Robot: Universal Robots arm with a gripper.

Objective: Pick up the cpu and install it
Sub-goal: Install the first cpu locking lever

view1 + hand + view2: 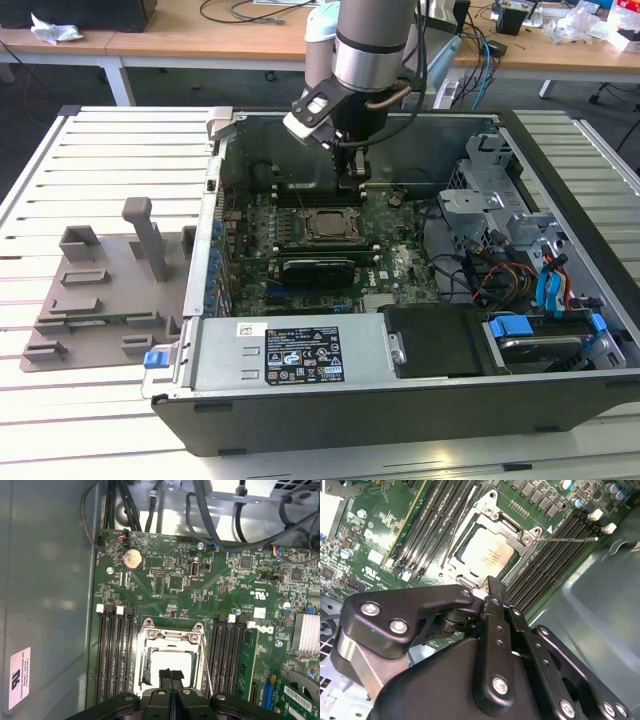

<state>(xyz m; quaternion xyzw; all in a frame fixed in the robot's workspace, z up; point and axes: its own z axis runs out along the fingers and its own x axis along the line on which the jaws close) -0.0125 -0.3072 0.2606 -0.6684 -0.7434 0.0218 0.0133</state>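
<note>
Hand (170, 674), fingers closed together and empty, poised over the square silvery-grey metal-topped cpu (487, 552) lying in its steel socket frame (171, 632); skewed seating risks contact damage.

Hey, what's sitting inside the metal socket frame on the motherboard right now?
The cpu lies flat inside the socket frame, silvery top showing. In the first wrist view the end effector covers part of it, and whatever lies beneath the chip is hidden.
</note>
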